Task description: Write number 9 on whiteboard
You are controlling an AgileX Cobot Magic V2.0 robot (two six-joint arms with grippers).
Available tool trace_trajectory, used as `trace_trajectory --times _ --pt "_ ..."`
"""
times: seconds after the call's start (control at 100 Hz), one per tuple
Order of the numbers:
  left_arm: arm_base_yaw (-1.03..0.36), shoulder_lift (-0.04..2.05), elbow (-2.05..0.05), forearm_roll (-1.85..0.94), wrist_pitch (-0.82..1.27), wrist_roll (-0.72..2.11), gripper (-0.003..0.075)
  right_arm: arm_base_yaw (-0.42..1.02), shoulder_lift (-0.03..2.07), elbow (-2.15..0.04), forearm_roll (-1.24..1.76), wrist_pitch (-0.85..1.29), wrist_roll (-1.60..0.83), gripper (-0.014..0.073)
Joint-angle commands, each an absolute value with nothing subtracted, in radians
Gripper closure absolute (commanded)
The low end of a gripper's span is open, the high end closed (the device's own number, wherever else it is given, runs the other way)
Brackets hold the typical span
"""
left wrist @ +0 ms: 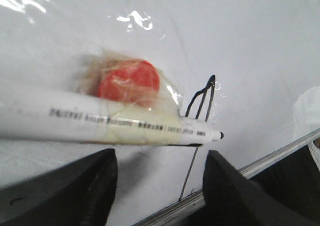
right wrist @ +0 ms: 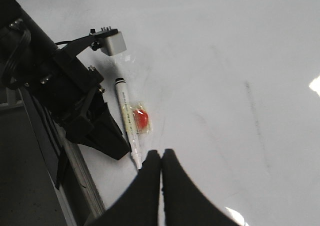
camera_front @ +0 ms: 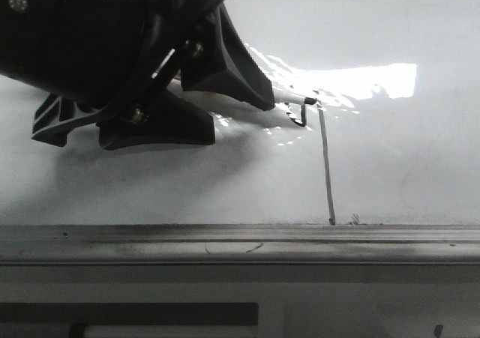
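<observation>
The whiteboard (camera_front: 420, 151) is glossy with glare. The number 9 (camera_front: 326, 166) is a small black loop with a long thin tail that runs down to the grey rail (camera_front: 225, 237). It also shows in the left wrist view (left wrist: 187, 176). A white marker (left wrist: 100, 121) with a red cap (left wrist: 129, 80) taped to it lies flat on the board, its tip by the loop. My left gripper (left wrist: 160, 158) is open, with its fingers wide apart just short of the marker and not touching it. My right gripper (right wrist: 161, 153) is shut and empty, hovering over the board near the marker's tip.
The grey rail (left wrist: 270, 158) edges the board nearest the robot. In the right wrist view the left arm (right wrist: 60, 85) stands over the rail (right wrist: 82, 178) beside the marker (right wrist: 127, 121). Faint grey smudges (right wrist: 255, 121) streak the board (right wrist: 225, 60).
</observation>
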State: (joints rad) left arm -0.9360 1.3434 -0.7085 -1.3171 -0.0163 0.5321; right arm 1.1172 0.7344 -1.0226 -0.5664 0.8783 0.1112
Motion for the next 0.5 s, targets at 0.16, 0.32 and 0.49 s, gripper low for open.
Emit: trace_trajectory --times 0.16,0.32,0.49 --pt "-0.906 1.356 -0.707 -1.330 -0.254 0.531 0.0277 1.118 0.731 -1.051 -0.607 0.810 0.114 0.0652" --pt "-0.906 1.356 -0.707 -1.330 -0.254 0.531 0.0253 1.118 0.731 -1.051 -0.607 0.810 0.114 0.0652" --pt "-0.906 1.356 -0.707 -1.328 -0.254 0.531 0.0183 1.118 0.731 -1.051 -0.607 0.810 0.114 0.0652"
